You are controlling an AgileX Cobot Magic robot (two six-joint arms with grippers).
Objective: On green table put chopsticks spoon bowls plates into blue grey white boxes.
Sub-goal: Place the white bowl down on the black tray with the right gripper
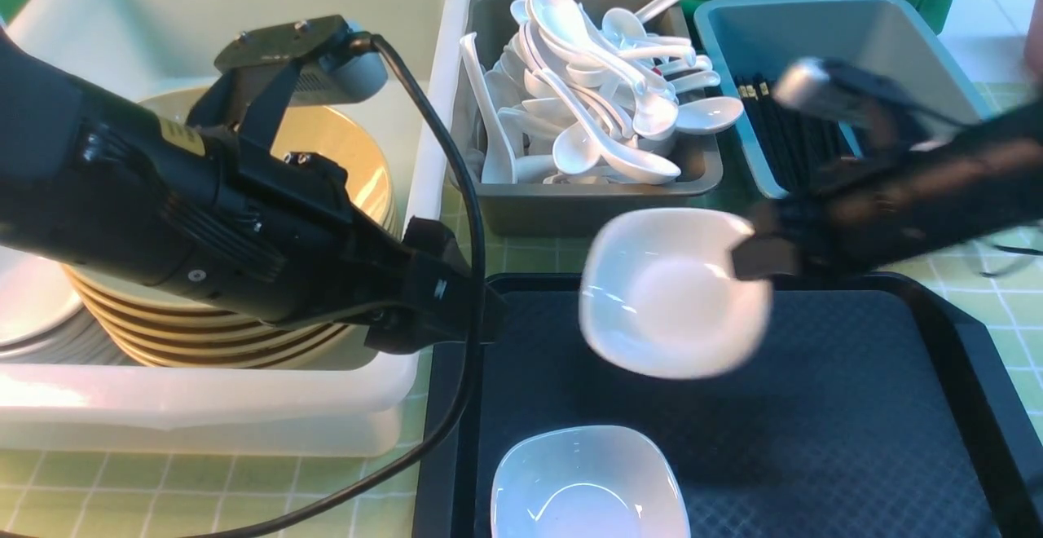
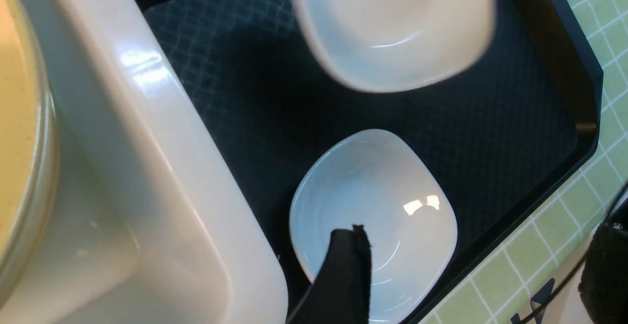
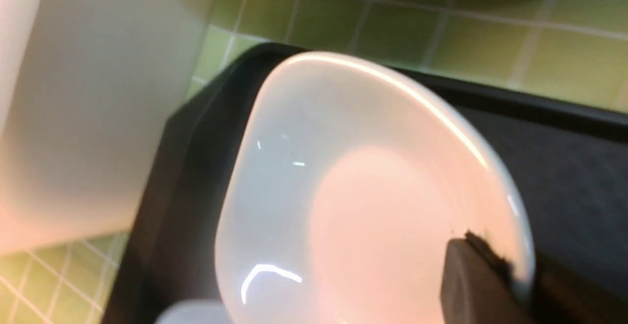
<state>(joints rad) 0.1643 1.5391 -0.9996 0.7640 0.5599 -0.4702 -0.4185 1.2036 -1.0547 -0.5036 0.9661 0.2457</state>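
The white box (image 1: pixel 204 407), holding the stacked plates (image 1: pixel 342 147), fills the left of the green table (image 1: pixel 1014 334), its long wall just beside the left rim of the black tray (image 1: pixel 855 407), while the grey box (image 1: pixel 587 204) of spoons (image 1: pixel 603 106) and the blue box (image 1: pixel 864 33) with chopsticks (image 1: pixel 770 134) stand close behind the tray's far edge. The right gripper (image 1: pixel 754 257) is clamped on the rim of one bowl (image 1: pixel 668 293), held up off the tray's open middle; the left gripper (image 2: pixel 483 228) hangs with jaws spread wide and empty over a second bowl (image 1: pixel 587 481) at the tray's near-left corner. A yellow label (image 1: pixel 181 138) on the left arm (image 1: pixel 122 196) is too blurred to read.
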